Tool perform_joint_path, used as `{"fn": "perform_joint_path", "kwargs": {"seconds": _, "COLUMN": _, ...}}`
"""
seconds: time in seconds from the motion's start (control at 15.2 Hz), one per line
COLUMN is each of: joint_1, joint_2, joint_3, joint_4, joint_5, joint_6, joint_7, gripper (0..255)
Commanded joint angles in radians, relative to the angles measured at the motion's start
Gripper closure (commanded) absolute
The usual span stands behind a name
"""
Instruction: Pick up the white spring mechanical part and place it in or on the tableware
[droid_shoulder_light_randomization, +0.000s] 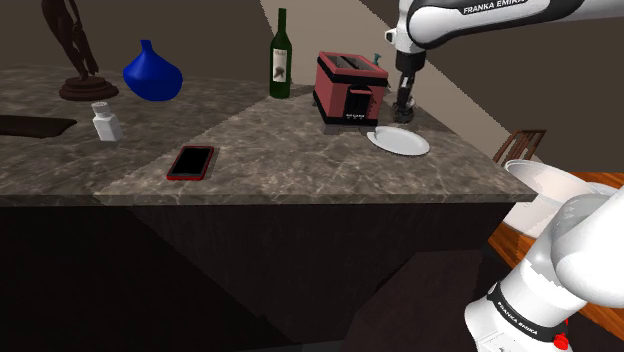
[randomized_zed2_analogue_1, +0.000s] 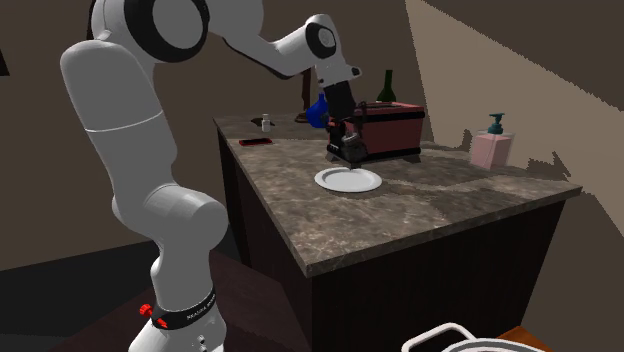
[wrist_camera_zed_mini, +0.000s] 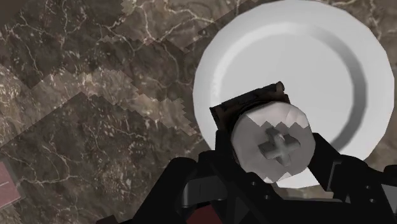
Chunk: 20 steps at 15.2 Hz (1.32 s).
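Note:
My black gripper (droid_shoulder_light_randomization: 402, 108) hangs just above the white plate (droid_shoulder_light_randomization: 398, 141) near the counter's right end in the shoulder view, beside the red toaster (droid_shoulder_light_randomization: 348, 88). In the wrist view it is shut on the white spring part (wrist_camera_zed_mini: 277, 143), whose round head with a cross slot faces the camera. The part has a dark ribbed body behind the head and hovers over the plate (wrist_camera_zed_mini: 254, 57), near its rim. In the second exterior view the gripper (randomized_zed2_analogue_1: 340, 150) is a little above the plate (randomized_zed2_analogue_1: 348, 180), in front of the toaster (randomized_zed2_analogue_1: 385, 130).
On the dark marble counter (droid_shoulder_light_randomization: 300, 160) stand a green wine bottle (droid_shoulder_light_randomization: 281, 57), a blue vase (droid_shoulder_light_randomization: 152, 73), a small white bottle (droid_shoulder_light_randomization: 106, 122), a red phone (droid_shoulder_light_randomization: 190, 162) and a dark statue (droid_shoulder_light_randomization: 75, 60). A pink soap dispenser (randomized_zed2_analogue_1: 492, 145) stands beyond the toaster.

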Motion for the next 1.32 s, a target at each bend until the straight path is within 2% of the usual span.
{"fn": "perform_joint_path", "kwargs": {"seconds": 0.0, "joint_1": 0.004, "joint_2": -0.007, "joint_3": 0.007, "joint_4": -0.024, "joint_5": -0.002, "joint_6": 0.011, "joint_7": 0.018, "gripper": 255}}
{"fn": "perform_joint_path", "kwargs": {"seconds": 0.79, "joint_1": -0.003, "joint_2": 0.019, "joint_3": -0.003, "joint_4": -0.159, "joint_5": -0.024, "joint_6": 0.166, "joint_7": 0.069, "gripper": 255}}
{"fn": "perform_joint_path", "kwargs": {"seconds": 1.25, "joint_1": -0.003, "joint_2": 0.019, "joint_3": -0.003, "joint_4": -0.159, "joint_5": -0.023, "joint_6": 0.166, "joint_7": 0.069, "gripper": 255}}
